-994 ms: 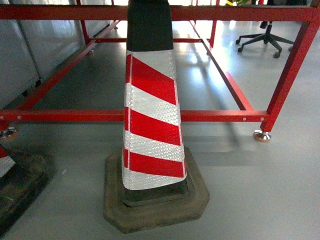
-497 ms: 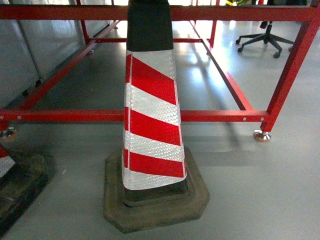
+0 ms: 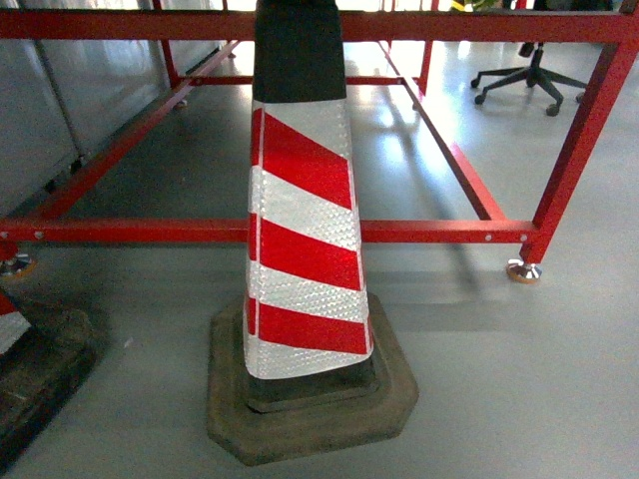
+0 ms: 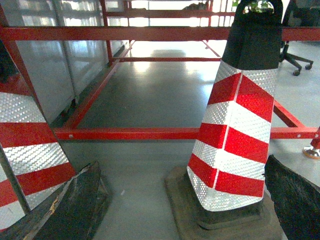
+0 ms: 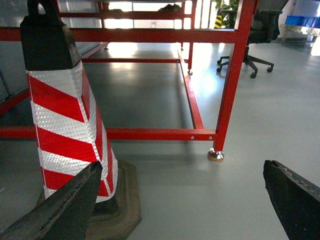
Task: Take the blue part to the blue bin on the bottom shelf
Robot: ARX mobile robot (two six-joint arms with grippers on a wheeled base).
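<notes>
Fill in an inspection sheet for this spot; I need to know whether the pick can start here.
Surface: grey floor, bare and glossy.
Job's things: blue part, blue bin and bottom shelf nothing seen.
Clutter: red-and-white traffic cone on a dark base directly ahead; second cone at the left.
End effectors: left end effector and right end effector open, fingers wide apart, holding nothing.
Cables: nothing seen.
Surroundings: red metal frame behind the cone; office chair at far right.
</notes>
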